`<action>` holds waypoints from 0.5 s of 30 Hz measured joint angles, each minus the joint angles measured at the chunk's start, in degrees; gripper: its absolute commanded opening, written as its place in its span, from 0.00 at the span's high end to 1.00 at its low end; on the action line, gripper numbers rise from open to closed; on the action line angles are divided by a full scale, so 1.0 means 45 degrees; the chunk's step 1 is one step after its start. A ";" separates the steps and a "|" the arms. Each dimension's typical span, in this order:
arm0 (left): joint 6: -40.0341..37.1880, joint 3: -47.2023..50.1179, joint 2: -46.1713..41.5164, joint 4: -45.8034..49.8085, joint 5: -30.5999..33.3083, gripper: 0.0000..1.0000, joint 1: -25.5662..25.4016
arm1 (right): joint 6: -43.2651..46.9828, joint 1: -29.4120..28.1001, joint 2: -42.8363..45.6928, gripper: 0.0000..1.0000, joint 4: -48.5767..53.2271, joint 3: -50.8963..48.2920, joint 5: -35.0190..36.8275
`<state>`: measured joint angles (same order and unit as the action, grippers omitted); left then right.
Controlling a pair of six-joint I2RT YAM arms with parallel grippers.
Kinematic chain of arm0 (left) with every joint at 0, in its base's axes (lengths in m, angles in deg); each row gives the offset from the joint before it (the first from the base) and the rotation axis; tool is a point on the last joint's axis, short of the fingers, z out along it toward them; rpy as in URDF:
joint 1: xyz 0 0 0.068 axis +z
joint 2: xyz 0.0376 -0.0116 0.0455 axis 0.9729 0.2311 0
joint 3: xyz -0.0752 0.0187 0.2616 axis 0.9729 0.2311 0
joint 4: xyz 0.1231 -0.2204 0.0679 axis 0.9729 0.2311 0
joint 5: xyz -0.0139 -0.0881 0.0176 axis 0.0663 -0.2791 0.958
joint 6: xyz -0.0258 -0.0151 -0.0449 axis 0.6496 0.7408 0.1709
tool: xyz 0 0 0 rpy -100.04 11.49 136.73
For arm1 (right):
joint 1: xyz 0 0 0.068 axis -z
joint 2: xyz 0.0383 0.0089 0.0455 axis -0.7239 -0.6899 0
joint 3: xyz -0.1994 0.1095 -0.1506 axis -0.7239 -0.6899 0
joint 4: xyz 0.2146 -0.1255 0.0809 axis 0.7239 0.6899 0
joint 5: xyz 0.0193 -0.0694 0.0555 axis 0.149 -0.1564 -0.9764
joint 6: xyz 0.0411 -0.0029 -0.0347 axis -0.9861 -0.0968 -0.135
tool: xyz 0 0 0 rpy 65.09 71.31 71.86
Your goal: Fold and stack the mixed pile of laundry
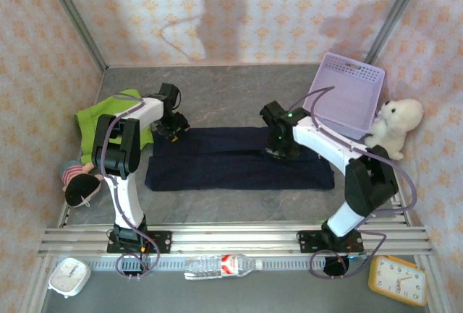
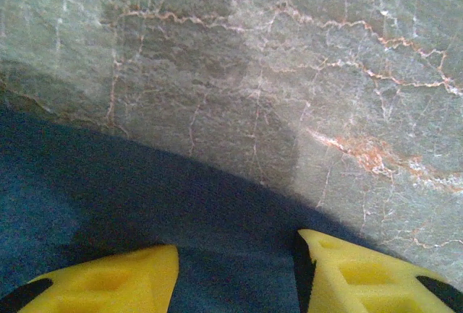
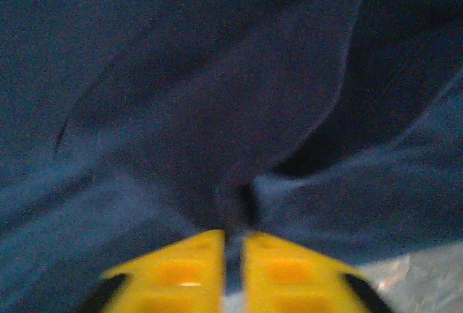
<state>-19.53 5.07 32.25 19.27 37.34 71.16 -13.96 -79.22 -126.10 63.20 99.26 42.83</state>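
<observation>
Dark navy blue cloth garment [image 1: 239, 161]: flat on the desk [image 1: 231, 103]. Your left gripper [image 2: 237, 273], spread, over its far edge; your right gripper [image 3: 233, 251] nearly shut and empty above the cloth. Lime-green cloth garment [image 1: 94, 116] left; lavender perforated plastic basket [image 1: 347, 96] right.

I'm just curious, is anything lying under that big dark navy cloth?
The grey veined stone tabletop shows around the edges of the dark navy cloth garment; whatever lies beneath is covered.
</observation>
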 measured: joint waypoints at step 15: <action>-0.1851 -0.1491 0.0223 0.1530 0.0165 0.33 0.0423 | 0.0379 0.1496 -0.2968 0.69 -0.1744 0.3215 0.1666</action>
<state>-27.86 -1.64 33.25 26.15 38.09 73.06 -12.26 -72.49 -139.45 55.35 113.73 50.32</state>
